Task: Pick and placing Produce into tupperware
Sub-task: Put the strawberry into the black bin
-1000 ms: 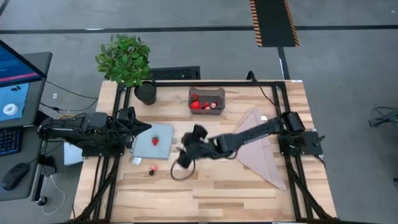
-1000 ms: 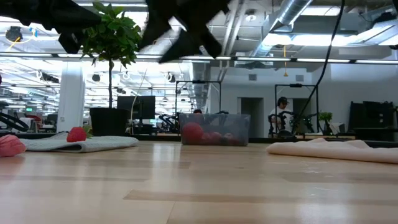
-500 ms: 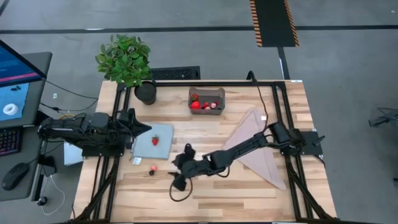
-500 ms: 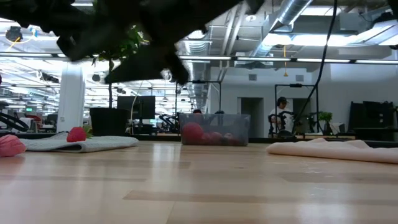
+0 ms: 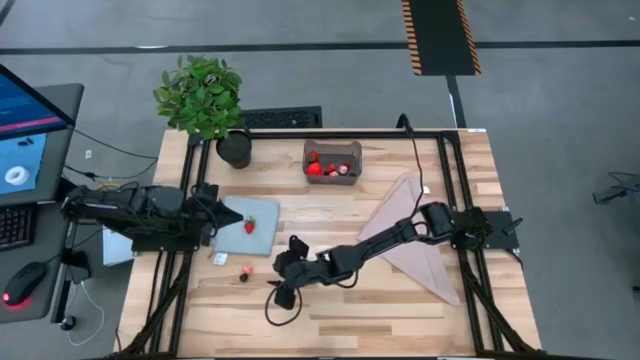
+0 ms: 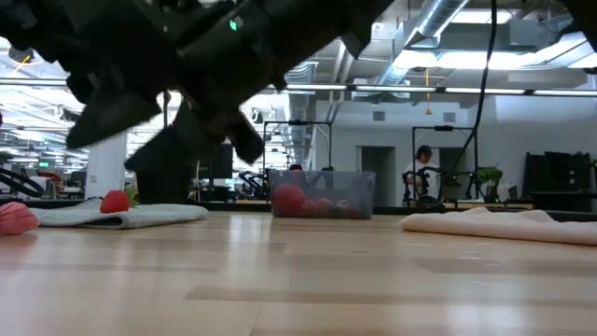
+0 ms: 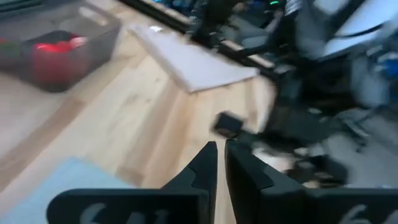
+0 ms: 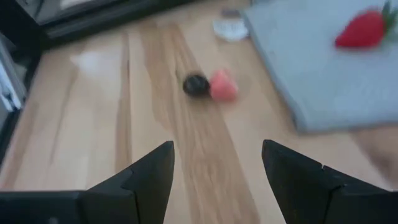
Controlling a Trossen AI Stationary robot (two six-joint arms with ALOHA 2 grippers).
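The right gripper has swung from mid-bench toward the front-left, jaws apart and empty, facing the pink and dark berries near the mat. The left gripper waits closed over the mat. The tupperware sits rear-centre, partly filled; a strawberry remains on the mat.

Counts on the table

One tupperware with several red pieces, number unclear; one strawberry on one mat; one pink piece; one dark piece; one cloth; one potted plant; two arms.
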